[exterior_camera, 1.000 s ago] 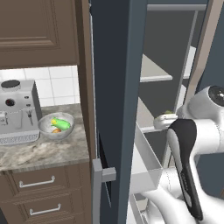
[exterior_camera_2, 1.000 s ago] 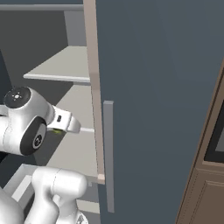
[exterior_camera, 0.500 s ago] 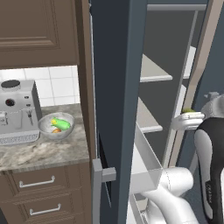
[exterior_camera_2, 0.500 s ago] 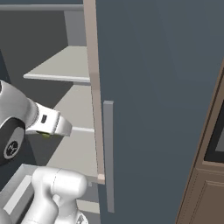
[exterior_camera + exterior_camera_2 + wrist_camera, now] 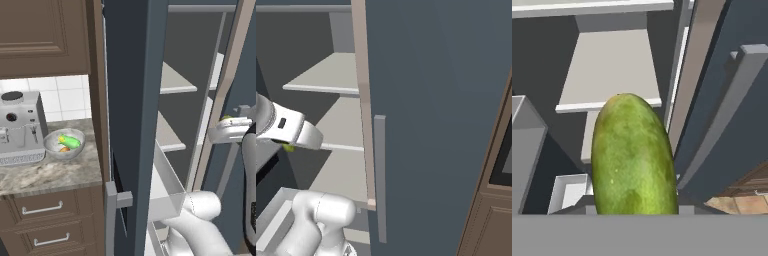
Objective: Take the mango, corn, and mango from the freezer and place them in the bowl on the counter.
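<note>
Gripping a green mango [image 5: 634, 157], the claw [image 5: 227, 121] is closed on the fruit; in the hand view the mango stands up from the bottom edge, hiding the finger tips, its skin mottled green with a yellowish top; in the left base view only a sliver of green shows above the white hand; in the right base view a bit of yellow-green peeks under the wrist [image 5: 289, 147].

Just beyond the claw lie the pale grey shelves [image 5: 614, 70] of the freezer [image 5: 132, 100], one above another; below and near the claw sits an open pale drawer [image 5: 165, 190]; beside the claw, on the hand view's right, stands the freezer's dark blue-grey door [image 5: 441, 110] with its grey bar handle [image 5: 380, 177].

Well apart from the claw, past the freezer's other door, is the counter [image 5: 47, 172] of marbled stone over brown drawers; the bowl [image 5: 64, 144] rests on it, already holding a green piece and something orange; touching or just beside the bowl stands a grey coffee machine [image 5: 20, 127]; brown wooden cabinets [image 5: 42, 35] hang above.
</note>
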